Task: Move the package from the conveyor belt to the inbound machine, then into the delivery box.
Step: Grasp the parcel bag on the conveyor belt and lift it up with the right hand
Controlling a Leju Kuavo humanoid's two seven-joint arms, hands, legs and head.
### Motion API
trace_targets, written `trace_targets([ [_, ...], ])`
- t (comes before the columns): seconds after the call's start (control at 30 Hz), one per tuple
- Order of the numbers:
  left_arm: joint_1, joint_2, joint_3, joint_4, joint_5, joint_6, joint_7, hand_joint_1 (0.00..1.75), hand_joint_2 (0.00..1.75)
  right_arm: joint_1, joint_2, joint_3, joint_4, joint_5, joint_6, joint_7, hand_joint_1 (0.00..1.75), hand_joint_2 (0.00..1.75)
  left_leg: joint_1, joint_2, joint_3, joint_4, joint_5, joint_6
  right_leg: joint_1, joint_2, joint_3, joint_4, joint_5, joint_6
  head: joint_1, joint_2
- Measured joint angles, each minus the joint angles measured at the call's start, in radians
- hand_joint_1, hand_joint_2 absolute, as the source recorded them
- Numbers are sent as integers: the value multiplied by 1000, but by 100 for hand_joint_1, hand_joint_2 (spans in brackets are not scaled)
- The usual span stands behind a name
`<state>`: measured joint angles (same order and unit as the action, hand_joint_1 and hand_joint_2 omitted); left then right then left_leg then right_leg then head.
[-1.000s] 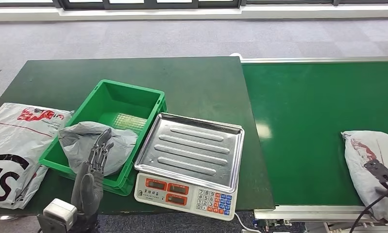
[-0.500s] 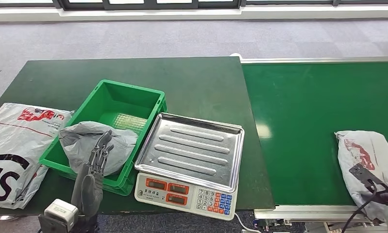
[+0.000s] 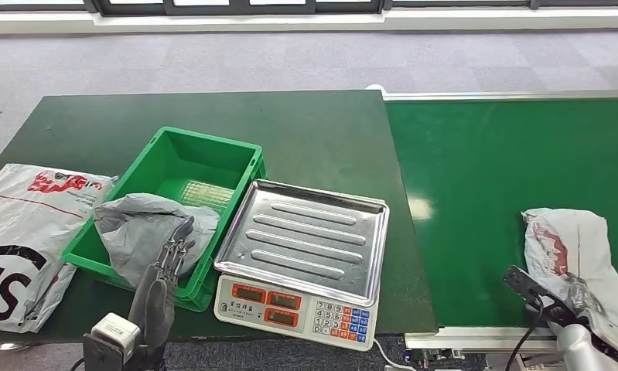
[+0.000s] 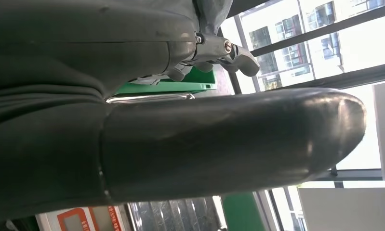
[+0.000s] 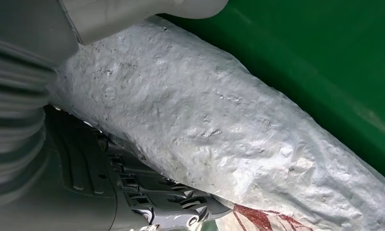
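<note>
- The package (image 3: 572, 247), a soft white-grey mailer with a red print, is seen lying on the conveyor belt (image 3: 483, 178) at its near right end, well apart from the inbound machine (image 3: 302, 263).
- The right robot hand (image 3: 580, 305) is open around the package's near end; in the right wrist view the crinkled film (image 5: 229, 120) lies between the thumb and the darker fingers (image 5: 152, 197), but the bag is judged not yet to be held (no lift off the belt can be made out).
- A slip is judged the main risk: the film is slick and loose, and if only one end is gripped, the free end could sag, drag on the belt or be pulled out of the grip.
- A second risk is a snag on the belt's metal edge rail (image 3: 476, 338) or on the raised rim of the scale tray (image 3: 305, 236) if the bag is carried low.
- The left robot hand (image 3: 166, 267) is held over the near edge of the green delivery box (image 3: 240, 158), fingers loosely spread and nothing gripped; a grey bag (image 3: 147, 224) already lies in that box.
- A large printed white bag (image 3: 27, 224) is seen on the left of the dark green worktop (image 3: 321, 131).
- Beyond lies grey carpet (image 3: 290, 62), with window frames along the far wall.
</note>
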<state>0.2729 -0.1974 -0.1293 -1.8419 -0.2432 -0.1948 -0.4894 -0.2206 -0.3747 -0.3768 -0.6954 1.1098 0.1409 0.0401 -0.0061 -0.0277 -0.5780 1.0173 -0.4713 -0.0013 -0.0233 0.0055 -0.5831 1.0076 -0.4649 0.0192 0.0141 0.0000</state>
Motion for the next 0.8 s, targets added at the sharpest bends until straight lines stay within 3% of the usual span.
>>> trace_targets([
  [0.8, 24, 9, 0, 12, 51, 51, 4, 0, 0, -98, 10, 142, 41, 39, 21, 25, 0, 175, 0, 0, 0, 0, 1, 0, 0, 0, 0, 0, 1, 0, 0, 0],
])
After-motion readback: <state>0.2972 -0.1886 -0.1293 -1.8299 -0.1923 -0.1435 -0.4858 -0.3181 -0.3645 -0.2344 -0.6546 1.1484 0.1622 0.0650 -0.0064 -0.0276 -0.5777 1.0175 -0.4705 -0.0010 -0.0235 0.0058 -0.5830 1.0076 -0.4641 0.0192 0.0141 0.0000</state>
